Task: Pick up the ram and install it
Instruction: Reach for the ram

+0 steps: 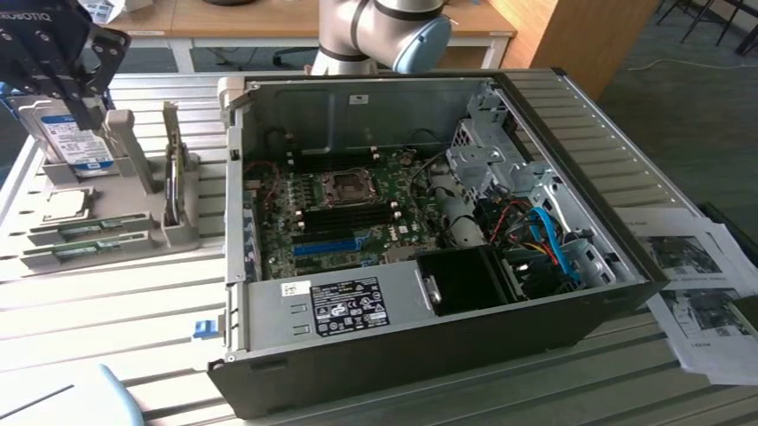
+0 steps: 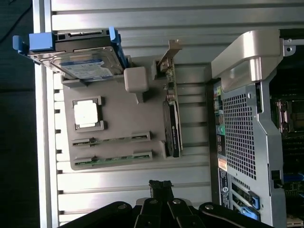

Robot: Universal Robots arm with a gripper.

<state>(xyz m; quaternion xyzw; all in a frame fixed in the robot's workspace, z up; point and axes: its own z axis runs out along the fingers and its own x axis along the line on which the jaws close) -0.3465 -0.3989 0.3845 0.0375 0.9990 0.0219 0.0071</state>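
Note:
Two green ram sticks lie side by side in slots of the grey holder (image 2: 118,126): one ram (image 2: 111,139) and a second ram (image 2: 111,158). In the exterior view they sit at that view's left, ram (image 1: 77,232) and ram (image 1: 69,253). My gripper (image 2: 160,184) is shut with nothing between its fingers. It hovers above the slatted table, off the holder's edge on the side nearest the ram sticks. In the exterior view the gripper (image 1: 85,106) hangs high over the holder's hard-drive end. The open computer case (image 1: 414,231) shows its motherboard (image 1: 343,213).
The holder also carries a hard drive (image 2: 80,59) in a blue bracket, a square silver processor (image 2: 87,114) and an upright expansion card (image 2: 172,121). The case wall (image 2: 242,118) stands close beside the holder. Printed papers (image 1: 698,293) lie at the exterior view's right.

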